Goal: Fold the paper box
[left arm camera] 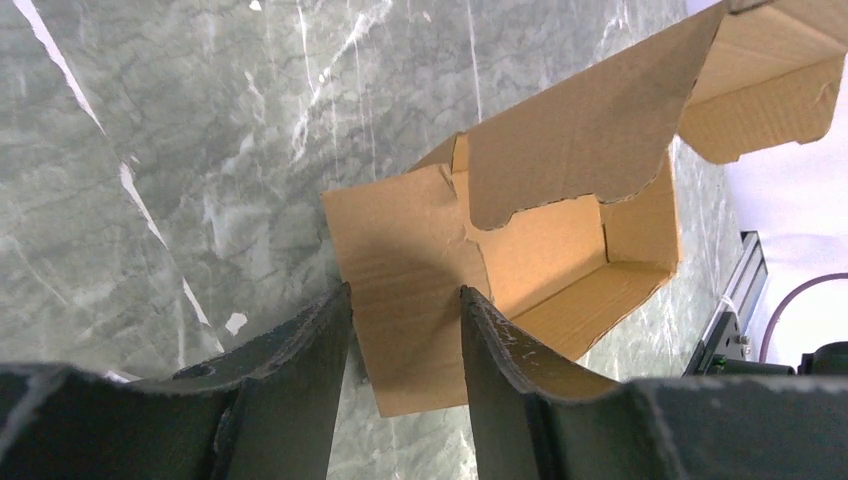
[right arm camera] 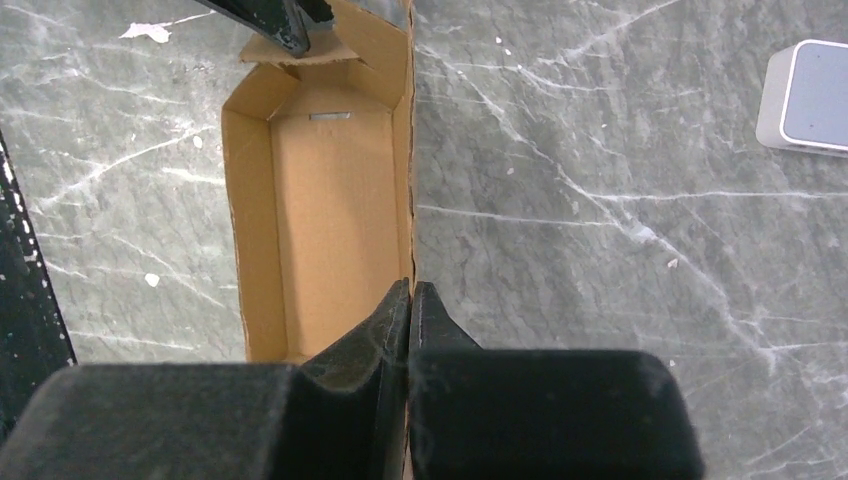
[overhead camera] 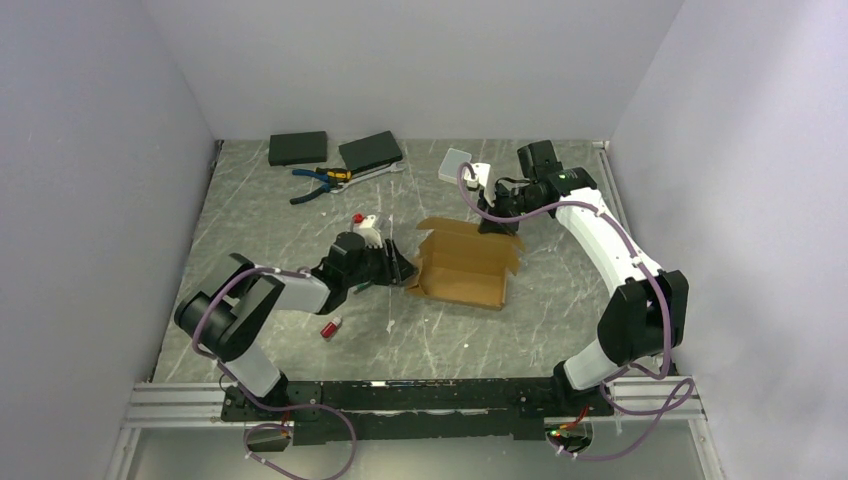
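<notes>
The paper box [overhead camera: 462, 265] is a brown cardboard mailer lying mid-table as an open tray, with walls up and flaps loose. My left gripper [overhead camera: 400, 268] is at its left end. In the left wrist view this gripper [left arm camera: 405, 295] stands open above a flat end flap of the box [left arm camera: 400, 250], with nothing pinched. My right gripper [overhead camera: 497, 222] is at the far right corner. In the right wrist view it [right arm camera: 411, 288] is shut on the thin upright side wall of the box [right arm camera: 330, 220].
Two flat black boxes [overhead camera: 298, 148] [overhead camera: 370, 151] and pliers [overhead camera: 320, 180] lie at the back left. A small white case [overhead camera: 455, 164] [right arm camera: 810, 95] sits behind the box. A little red item [overhead camera: 331, 327] lies near the left arm.
</notes>
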{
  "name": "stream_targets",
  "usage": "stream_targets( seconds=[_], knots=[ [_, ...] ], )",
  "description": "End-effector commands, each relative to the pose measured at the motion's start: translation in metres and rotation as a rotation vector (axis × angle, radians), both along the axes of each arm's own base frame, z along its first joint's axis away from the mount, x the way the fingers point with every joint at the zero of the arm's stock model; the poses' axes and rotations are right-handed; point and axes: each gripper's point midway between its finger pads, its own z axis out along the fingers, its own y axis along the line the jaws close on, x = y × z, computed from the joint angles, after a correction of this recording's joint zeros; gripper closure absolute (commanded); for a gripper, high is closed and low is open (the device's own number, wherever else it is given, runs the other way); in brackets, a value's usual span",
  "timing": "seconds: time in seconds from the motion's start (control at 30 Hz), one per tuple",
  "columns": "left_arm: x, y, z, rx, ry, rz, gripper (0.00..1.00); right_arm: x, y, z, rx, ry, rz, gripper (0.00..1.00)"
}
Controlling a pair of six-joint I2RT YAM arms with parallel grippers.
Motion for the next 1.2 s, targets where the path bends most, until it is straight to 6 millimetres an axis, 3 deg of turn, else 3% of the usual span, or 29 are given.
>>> stream_targets(
  seconds=[0.0,0.23,0.57,0.8,1.0,1.17],
  knots=[
    [0.007,-0.005,0.018,-0.095,-0.022,-0.013,0.50,0.006,0.003,0.002,0.009,-0.020,-0.018,0.98],
    [0.008,-0.008,0.019,-0.158,0.011,-0.034,0.49,0.005,0.005,0.000,0.013,-0.017,-0.015,0.98],
    [0.007,0.001,0.005,-0.160,0.094,-0.012,0.43,0.005,0.006,-0.003,0.008,-0.009,-0.010,0.99],
    [0.003,0.010,0.007,-0.163,0.132,0.008,0.48,0.006,0.005,-0.005,0.002,-0.007,-0.018,0.99],
    [-0.004,0.011,0.025,-0.180,0.112,-0.009,0.43,0.007,0.004,-0.006,-0.002,-0.006,-0.024,0.99],
    [-0.009,0.025,0.038,-0.198,0.073,0.037,0.36,0.007,0.004,-0.006,-0.003,-0.002,-0.025,0.99]
  ],
)
